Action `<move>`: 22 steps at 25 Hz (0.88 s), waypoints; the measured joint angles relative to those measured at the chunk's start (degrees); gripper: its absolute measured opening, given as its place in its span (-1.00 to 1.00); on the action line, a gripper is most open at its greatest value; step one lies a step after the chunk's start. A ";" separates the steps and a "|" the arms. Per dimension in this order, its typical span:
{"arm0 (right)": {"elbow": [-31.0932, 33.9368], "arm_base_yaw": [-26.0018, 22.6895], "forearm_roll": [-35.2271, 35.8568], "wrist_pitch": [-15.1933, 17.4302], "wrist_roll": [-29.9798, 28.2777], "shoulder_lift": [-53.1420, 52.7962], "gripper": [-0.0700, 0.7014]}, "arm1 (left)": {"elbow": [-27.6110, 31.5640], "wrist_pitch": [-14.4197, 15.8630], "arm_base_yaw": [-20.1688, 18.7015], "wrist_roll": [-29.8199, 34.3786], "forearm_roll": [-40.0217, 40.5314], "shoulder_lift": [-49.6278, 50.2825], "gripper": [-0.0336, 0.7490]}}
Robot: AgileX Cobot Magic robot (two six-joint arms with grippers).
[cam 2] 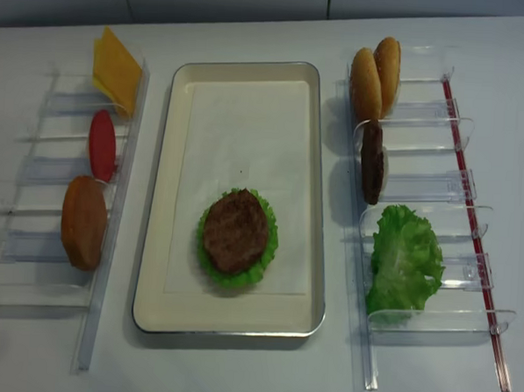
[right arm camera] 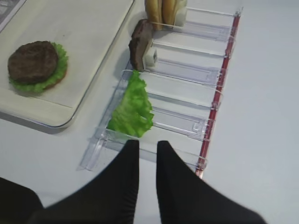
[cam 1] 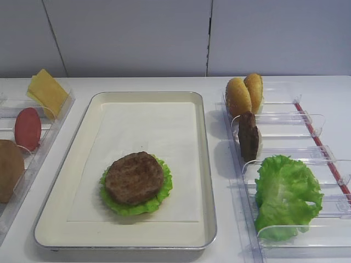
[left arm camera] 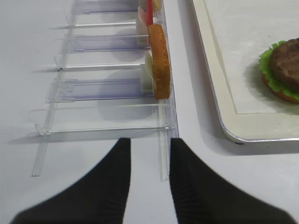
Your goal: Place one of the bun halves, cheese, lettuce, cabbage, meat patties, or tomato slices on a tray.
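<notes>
- The tray (cam 1: 204, 164) sits mid-bench with 1 of the meat patties (cam 1: 134, 177) lying flat on a lettuce leaf (cam 1: 163, 194), toward the tray's 6 o'clock end; a bun edge shows under the leaf in the left wrist view.
- In the right wrist view the right fingers (right arm camera: 147, 154) are slightly apart and empty, poised above the near end of the right rack (right arm camera: 212, 100).
- From those fingers the spare lettuce (right arm camera: 131, 108) lies just beyond at 12 o'clock, the standing patty (right arm camera: 139, 45) further along at 12, and the 2 bun halves (right arm camera: 161, 9) at the far end.
- Each stands on edge in its slot, its flat face along the rack's long axis, so I judge a pick needs the fingers opened and aligned across that thin edge.
- The right arm is nearer these; the left arm is nearer the left rack (left arm camera: 105, 88).
- The left fingers (left arm camera: 149, 151) stand slightly apart, holding nothing; the left rack's breaded patty (left arm camera: 160, 60) lies at their 12 o'clock.
- The cheese (cam 1: 46, 90) and 1 of the tomato slices (cam 1: 27, 129) sit further up that rack.
- Only a black tip of the left arm shows in the high views; the buns are cut off at the right wrist view's top edge.
</notes>
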 joint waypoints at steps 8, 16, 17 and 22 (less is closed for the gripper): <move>10.65 -1.73 -5.85 0.20 -1.86 -14.44 -0.50 | 0.00 0.00 0.00 0.00 0.00 0.00 -0.41; 17.88 -12.68 -3.91 -1.22 -4.45 -22.31 -0.50 | 0.00 0.00 0.00 0.00 0.00 0.00 -0.41; 18.31 -13.97 -3.06 -1.83 -5.11 -22.31 -0.50 | 0.00 0.00 0.00 0.00 0.00 0.00 -0.41; 20.40 -19.80 1.58 -5.85 -7.82 -22.40 -0.50 | 0.00 0.00 0.00 0.00 0.00 0.00 -0.41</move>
